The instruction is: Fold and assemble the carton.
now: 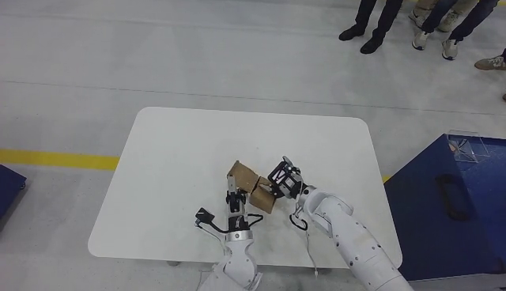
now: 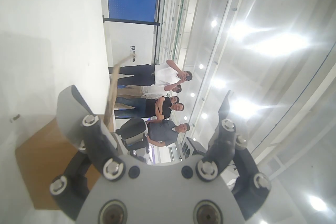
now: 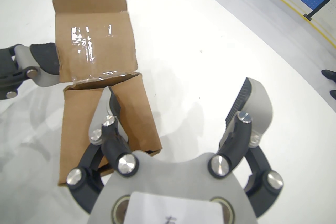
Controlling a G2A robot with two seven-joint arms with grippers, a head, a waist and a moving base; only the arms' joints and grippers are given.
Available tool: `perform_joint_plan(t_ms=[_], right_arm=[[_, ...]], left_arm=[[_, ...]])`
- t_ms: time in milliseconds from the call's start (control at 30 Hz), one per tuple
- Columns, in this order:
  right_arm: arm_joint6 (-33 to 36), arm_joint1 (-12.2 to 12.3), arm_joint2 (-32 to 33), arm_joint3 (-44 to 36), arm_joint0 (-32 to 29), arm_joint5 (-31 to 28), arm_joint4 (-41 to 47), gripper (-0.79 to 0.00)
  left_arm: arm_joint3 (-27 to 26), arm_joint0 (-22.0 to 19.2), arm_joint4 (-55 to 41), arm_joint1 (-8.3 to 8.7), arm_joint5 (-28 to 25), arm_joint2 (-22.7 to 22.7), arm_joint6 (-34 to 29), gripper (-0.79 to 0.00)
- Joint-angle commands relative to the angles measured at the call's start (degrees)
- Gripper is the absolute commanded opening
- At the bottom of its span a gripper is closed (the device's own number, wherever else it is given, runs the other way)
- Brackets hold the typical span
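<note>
A brown carton [image 1: 254, 188] lies near the front middle of the white table [image 1: 190, 149]. One taped flap [image 3: 92, 43] stands raised from its body [image 3: 84, 114]. My right gripper [image 3: 181, 99] is open, at the carton's right side, with one finger [image 3: 111, 101] over the body close to the flap's fold. My left gripper [image 2: 147, 104] is also open, at the carton's front left [image 1: 232, 200]. Its finger [image 3: 43, 62] rests against the flap's side edge. In the left wrist view the carton [image 2: 44, 154] is beside one finger, and the flap's thin edge [image 2: 113, 88] rises past it.
The table's front edge [image 1: 158, 255] runs well behind both grippers. A blue barrier [image 1: 451, 212] stands to the table's right. Bare tabletop [image 3: 197, 25] stretches beyond the carton. Several people stand on the floor far behind the table.
</note>
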Motion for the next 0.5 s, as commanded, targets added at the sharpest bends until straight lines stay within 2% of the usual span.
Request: perform_joint_plan(t_ms=[0, 200, 467], right_arm=[[0.00, -0.02, -0.04, -0.06, -0.03, 0.05, -0.20, 0.000], [-0.30, 0.08, 0.62, -0.29, -0.34, 0.37, -0.55, 0.000], [-0.48, 0.90, 4.13, -1.80, -1.24, 1.76, -1.04, 0.000]], left_arm=[[0.10, -0.34, 0.66, -0.02, -0.61, -0.27, -0.43, 0.000], [-0.62, -0.34, 1.95, 0.06, -2.60, -1.01, -3.66, 0.000], [-1.39, 0.92, 2.22, 0.05, -0.86, -1.60, -7.70, 0.000]])
